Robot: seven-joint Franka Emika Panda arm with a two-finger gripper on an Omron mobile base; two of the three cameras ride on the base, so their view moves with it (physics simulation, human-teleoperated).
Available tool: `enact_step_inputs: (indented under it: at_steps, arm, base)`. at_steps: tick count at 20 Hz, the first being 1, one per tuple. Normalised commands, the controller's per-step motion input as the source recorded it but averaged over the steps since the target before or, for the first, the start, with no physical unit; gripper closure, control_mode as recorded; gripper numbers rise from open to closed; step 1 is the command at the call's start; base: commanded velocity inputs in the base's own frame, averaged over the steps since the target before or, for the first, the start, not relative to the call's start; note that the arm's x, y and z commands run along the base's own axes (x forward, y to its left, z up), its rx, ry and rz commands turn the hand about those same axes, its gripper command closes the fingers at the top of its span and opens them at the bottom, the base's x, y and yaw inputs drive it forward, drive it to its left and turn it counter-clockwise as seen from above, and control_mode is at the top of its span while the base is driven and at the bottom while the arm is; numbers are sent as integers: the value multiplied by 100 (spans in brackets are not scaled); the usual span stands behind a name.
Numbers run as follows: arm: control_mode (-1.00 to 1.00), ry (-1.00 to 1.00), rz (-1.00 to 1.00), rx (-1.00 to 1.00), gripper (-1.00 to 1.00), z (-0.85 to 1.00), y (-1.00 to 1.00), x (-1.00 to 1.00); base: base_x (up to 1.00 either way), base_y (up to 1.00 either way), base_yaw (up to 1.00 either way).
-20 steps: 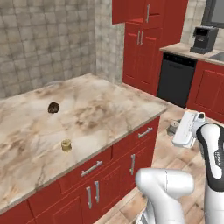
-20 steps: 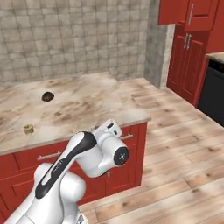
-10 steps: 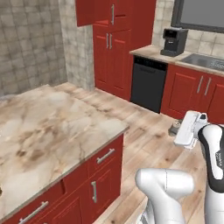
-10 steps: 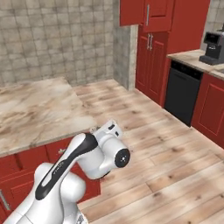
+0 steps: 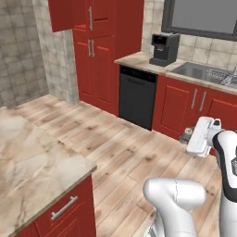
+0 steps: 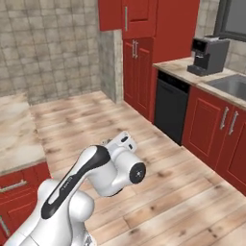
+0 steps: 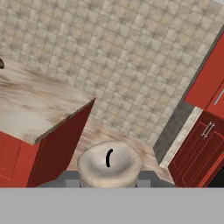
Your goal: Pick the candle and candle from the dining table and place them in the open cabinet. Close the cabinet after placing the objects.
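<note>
My gripper [image 7: 109, 177] is shut on a pale grey-beige candle [image 7: 109, 162] with a black wick, which stands upright between the fingers. From the left base view the same candle [image 5: 186, 136] shows as a small grey stub at the tip of the white hand, held over the wooden floor. A corner of the marbled dining table [image 5: 32, 166] [image 6: 13, 134] [image 7: 39, 103] lies to the left. The tall red cabinet [image 5: 95, 55] [image 6: 137, 53] [image 7: 199, 146] with silver bar handles stands ahead by the tiled wall. The second candle is out of view.
A black dishwasher [image 5: 135, 96] sits right of the cabinet. A coffee machine [image 5: 164, 48] and a sink [image 5: 203, 71] are on the counter above red doors. Wooden floor [image 6: 158, 158] stretches between table and cabinets. A dark lump [image 7: 1, 64] rests on the table.
The whole picture has swung from the table top toward the cabinets and counter, so the base has moved. The gripper stays shut on the candle.
</note>
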Motion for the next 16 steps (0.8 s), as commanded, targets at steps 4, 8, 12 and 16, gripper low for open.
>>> enact_step_inputs:
  at_steps: [4, 8, 12, 16]
  arm:
    - [100, 0, 0, 0, 100, 0, 0, 0]
    - [100, 0, 0, 0, 100, 0, 0, 0]
    - [100, 0, 0, 0, 100, 0, 0, 0]
    - [100, 0, 0, 0, 100, 0, 0, 0]
  base:
    - [96, -37, -9]
    - [92, -12, -11]
    - [93, 0, -14]
    - [83, 6, -13]
